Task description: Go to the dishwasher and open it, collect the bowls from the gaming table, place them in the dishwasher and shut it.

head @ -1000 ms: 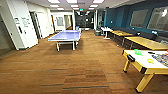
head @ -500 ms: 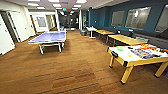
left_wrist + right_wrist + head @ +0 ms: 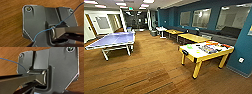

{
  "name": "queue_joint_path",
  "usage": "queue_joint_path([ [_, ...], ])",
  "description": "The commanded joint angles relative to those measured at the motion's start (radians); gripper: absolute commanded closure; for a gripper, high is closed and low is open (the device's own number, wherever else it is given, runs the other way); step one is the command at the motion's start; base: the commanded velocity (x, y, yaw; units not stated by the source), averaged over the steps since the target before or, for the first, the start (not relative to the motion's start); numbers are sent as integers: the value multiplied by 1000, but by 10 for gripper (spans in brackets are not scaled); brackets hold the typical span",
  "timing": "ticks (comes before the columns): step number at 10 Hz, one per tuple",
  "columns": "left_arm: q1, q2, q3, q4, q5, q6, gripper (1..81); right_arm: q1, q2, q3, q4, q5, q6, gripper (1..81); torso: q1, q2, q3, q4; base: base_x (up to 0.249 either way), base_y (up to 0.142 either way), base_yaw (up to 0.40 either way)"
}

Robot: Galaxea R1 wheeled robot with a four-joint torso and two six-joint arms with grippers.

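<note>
Ahead, the gaming table stands right of centre on the wood floor, with a green bowl near its left end. Approach should be slow and square. Whether either tool is apart or together cannot be told.

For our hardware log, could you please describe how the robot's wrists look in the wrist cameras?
Each wrist carries a dark grey metal plate with rounded corners and round screw fittings, a jointed grey bar beside it, and a thin blue cable looping across.
</note>
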Motion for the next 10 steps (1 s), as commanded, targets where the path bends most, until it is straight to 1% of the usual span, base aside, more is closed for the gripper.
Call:
queue_joint_path([
  [1,-30,-9,2,10,46,3,10,39,4,-6,-4,-64,-2,10,0,0,0,0,0,0,-400],
  [10,-30,-12,2,10,47,3,10,33,4,-12,-4,-64,-2,10,0,0,0,0,0,0,-400],
])
